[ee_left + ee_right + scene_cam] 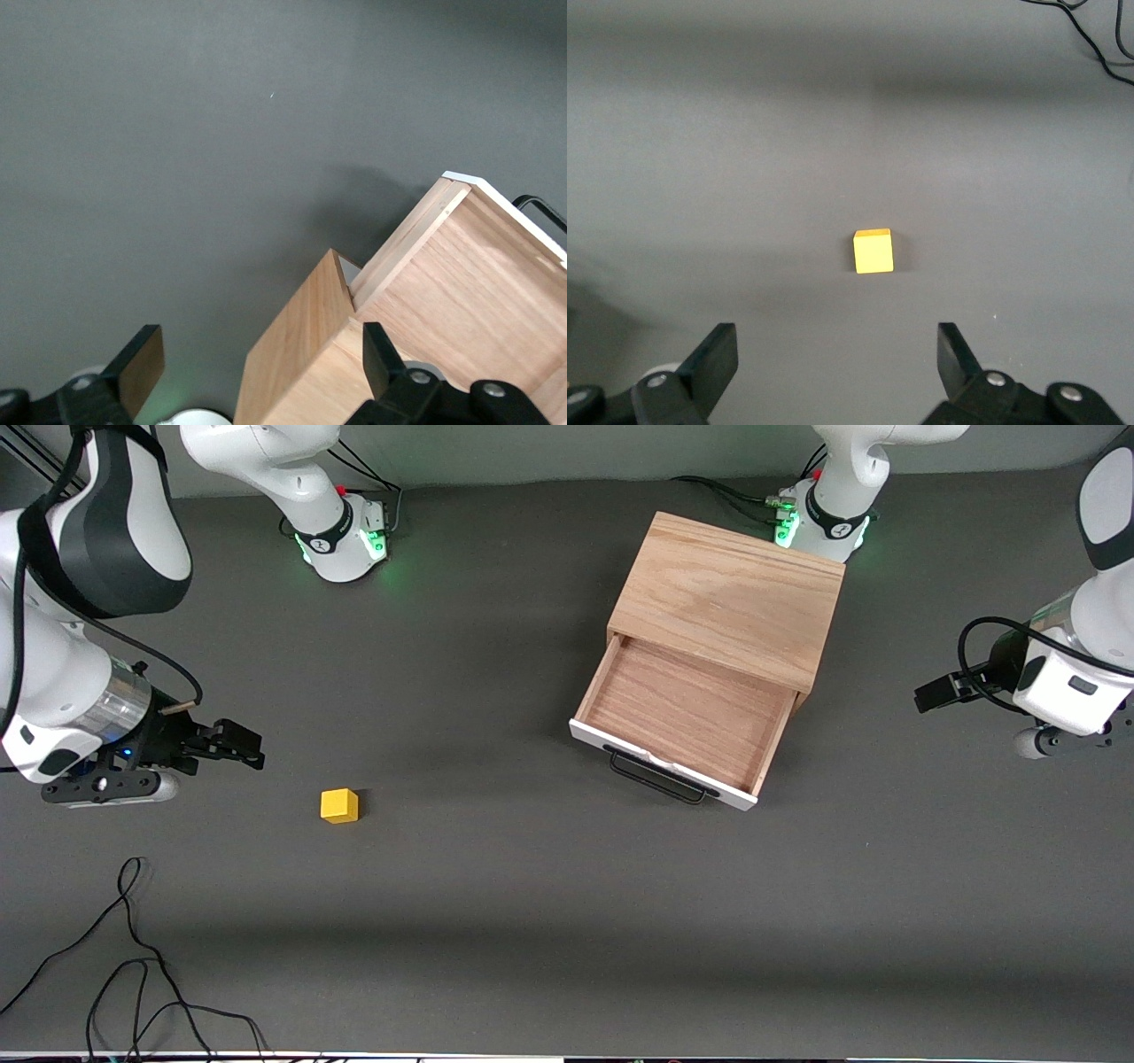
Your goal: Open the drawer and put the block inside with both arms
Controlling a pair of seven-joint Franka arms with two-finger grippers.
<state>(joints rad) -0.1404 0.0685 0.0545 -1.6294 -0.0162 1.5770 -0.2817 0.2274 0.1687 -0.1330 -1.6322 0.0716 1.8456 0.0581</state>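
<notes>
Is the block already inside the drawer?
No. The yellow block sits on the bare table toward the right arm's end, apart from the open, empty drawer.

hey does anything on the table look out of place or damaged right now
Nothing looks damaged. The drawer is pulled open and empty, and the block sits alone on the table toward the right arm's end.

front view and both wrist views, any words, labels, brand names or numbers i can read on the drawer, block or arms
None can be read.
Drawer: plain wood and white front, no print.
Block: plain yellow, no marks.
Arm bases carry small dark marks on a band, too small to read.
</notes>
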